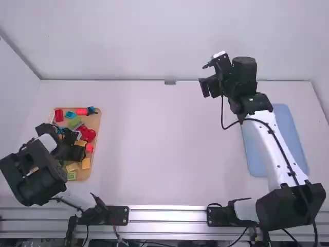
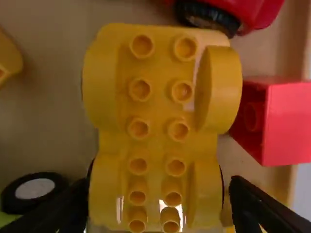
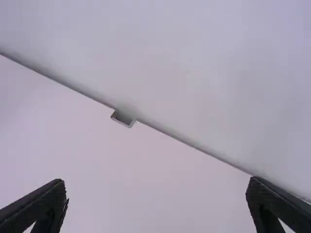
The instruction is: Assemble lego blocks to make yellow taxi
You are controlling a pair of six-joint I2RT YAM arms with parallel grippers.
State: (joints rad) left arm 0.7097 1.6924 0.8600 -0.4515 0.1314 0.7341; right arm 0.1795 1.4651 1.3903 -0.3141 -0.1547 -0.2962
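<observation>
Light is bright, diffuse over table; dimmer beneath left gripper, white glare flecks yellow car base.

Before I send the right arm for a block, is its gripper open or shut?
Open: the right gripper has its fingers wide apart, with nothing held between them.

White table; blue mat, perhaps tray, at right; grey bracket, far edge.

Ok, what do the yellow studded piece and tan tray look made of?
The yellow studded piece looks like glossy moulded plastic: rounded edges, hollow studs, bright highlights. The tan tray looks matt, perhaps wood; its plain tan surface leaves plastic possible.
</observation>
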